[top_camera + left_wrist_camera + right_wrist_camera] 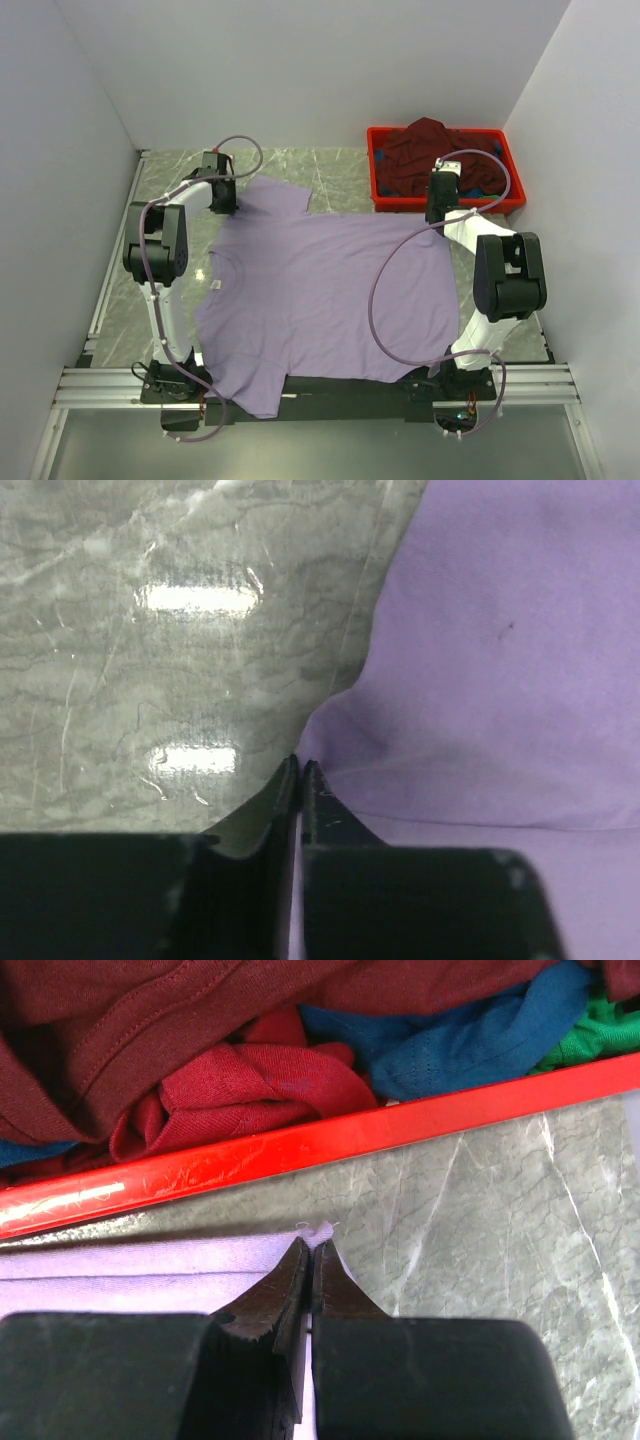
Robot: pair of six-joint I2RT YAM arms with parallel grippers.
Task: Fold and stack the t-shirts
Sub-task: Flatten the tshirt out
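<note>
1. Just far of my right gripper [312, 1250], the near wall of the red crate [300, 1155] blocks the way. Only a thin strip of bare table [480, 1220] separates us.
2. A maroon shirt [150, 1020] heaps above the crate's rim, so there is no room inside.
3. Far and left of my left gripper [300, 772], the marble lies open up to the far wall [320, 70] and left wall [50, 200].
4. The lavender t-shirt [330, 300] lies flat across the middle, with open room above it.
5. The right wall [590, 200] crowds my right arm.
</note>
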